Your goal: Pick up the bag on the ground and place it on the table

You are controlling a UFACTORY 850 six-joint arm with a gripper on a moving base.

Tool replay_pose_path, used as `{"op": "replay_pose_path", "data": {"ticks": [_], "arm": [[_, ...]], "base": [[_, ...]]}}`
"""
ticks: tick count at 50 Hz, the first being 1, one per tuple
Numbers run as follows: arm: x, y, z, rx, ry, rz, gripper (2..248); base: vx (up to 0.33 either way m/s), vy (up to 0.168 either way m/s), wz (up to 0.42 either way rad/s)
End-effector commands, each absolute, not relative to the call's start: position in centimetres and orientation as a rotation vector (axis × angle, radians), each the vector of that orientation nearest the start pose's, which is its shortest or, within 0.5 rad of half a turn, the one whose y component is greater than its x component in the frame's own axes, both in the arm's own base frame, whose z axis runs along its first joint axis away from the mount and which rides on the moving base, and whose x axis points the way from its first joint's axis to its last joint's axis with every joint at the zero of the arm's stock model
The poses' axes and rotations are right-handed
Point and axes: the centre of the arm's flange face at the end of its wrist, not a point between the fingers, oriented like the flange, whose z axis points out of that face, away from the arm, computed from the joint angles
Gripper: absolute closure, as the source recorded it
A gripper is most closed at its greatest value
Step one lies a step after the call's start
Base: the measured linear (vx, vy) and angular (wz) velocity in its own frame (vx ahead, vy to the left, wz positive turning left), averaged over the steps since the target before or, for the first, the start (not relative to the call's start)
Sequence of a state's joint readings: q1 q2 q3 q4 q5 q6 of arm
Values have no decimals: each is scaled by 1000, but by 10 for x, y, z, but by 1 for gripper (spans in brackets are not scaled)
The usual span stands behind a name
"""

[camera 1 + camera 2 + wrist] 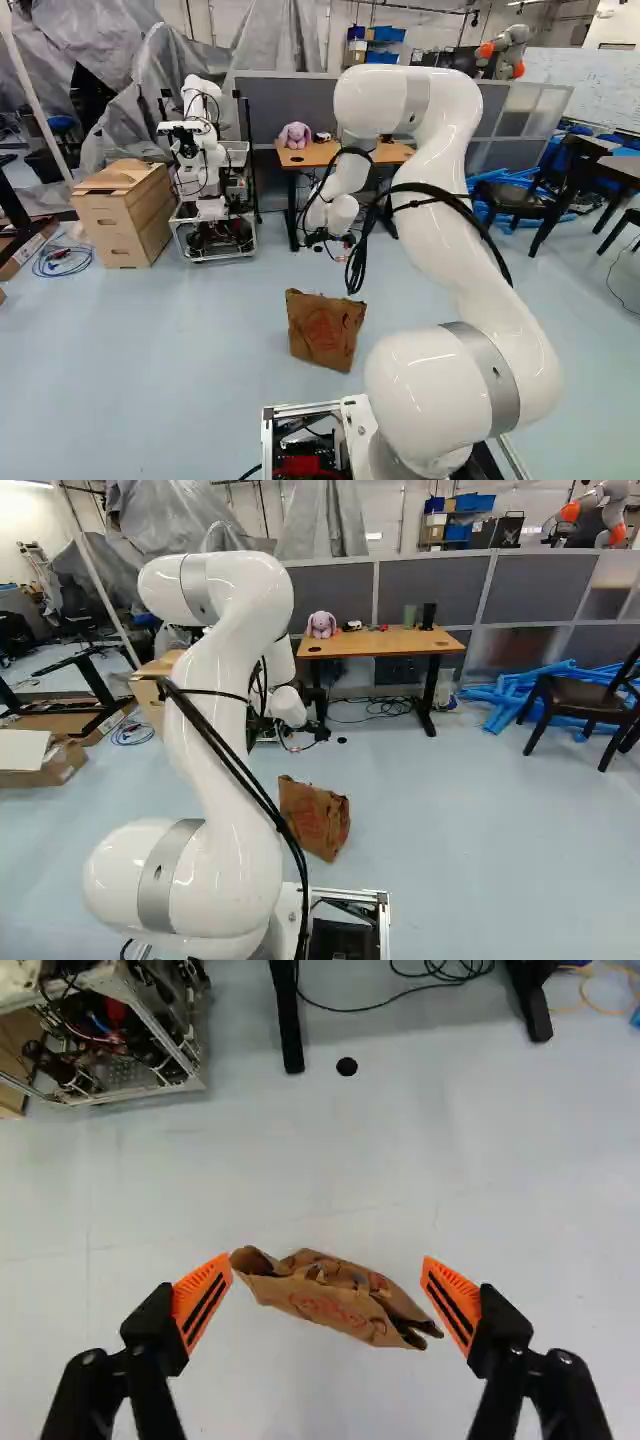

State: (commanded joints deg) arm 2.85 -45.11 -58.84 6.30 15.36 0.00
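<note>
On the pale floor (180, 350), one brown paper bag (324, 330) is seen, and above it the black hand (337, 248) is spread wide.

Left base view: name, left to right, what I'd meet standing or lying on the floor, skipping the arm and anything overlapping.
Cable coil → wooden box → another robot → brown bag → black chair.
</note>
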Motion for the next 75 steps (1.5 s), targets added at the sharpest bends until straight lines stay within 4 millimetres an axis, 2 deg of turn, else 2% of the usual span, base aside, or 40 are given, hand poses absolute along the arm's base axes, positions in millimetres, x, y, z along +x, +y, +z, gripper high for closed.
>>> {"op": "replay_pose_path", "data": {"ticks": [25, 54, 75], "arm": [[561, 26, 141, -3082, 174, -493, 3], [567, 27, 99, -3096, 181, -420, 3], [571, 27, 68, -3129, -99, -387, 3]], "base": [[0, 0, 0], [0, 0, 0], [0, 0, 0]]}}
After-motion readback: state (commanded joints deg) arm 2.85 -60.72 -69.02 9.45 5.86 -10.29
